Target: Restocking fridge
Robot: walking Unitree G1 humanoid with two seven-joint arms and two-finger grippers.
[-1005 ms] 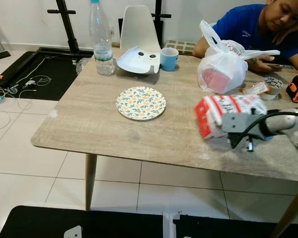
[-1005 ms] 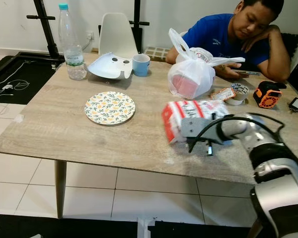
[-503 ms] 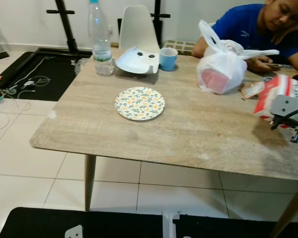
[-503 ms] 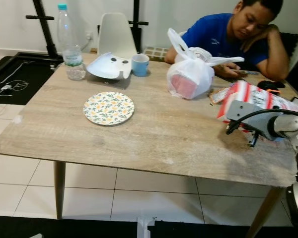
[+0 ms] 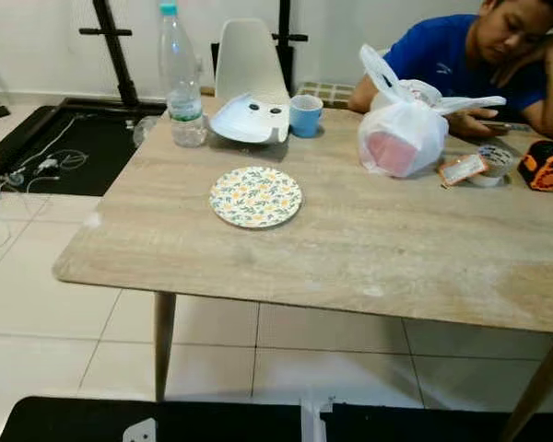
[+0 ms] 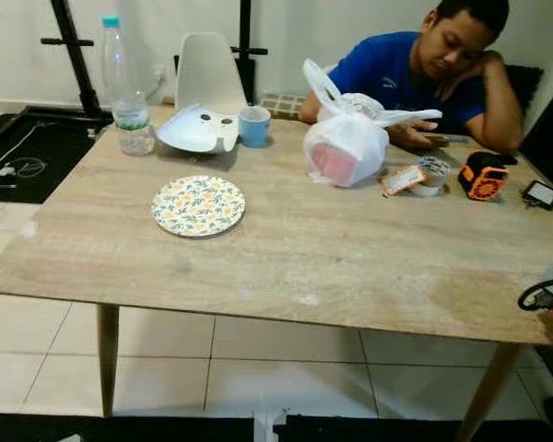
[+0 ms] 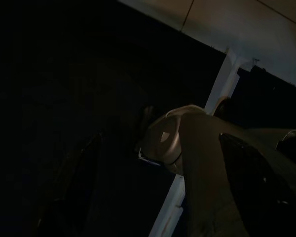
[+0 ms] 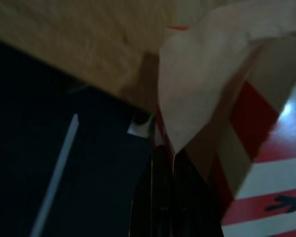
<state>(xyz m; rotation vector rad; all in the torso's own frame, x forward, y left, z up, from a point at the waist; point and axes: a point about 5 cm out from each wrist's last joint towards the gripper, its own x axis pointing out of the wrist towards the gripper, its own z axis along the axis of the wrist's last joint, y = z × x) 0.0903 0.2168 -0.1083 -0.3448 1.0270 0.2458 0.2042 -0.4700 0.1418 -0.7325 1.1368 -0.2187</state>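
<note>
Red-striped carton (image 8: 256, 148), seemingly tilted, in right gripper (image 8: 163, 197)

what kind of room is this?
Most likely a home dining area: a wooden table on a white tiled floor, laid with a floral plate, blue cup and water bottle, with a person seated at the far side.

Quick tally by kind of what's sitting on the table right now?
Bottle: 1
Cup: 1
Plate: 1
White plastic shell: 1
Plastic bag: 1
Tape roll: 1
Tape measure: 1
Phone: 1
Small packet: 1
Total: 9
</note>
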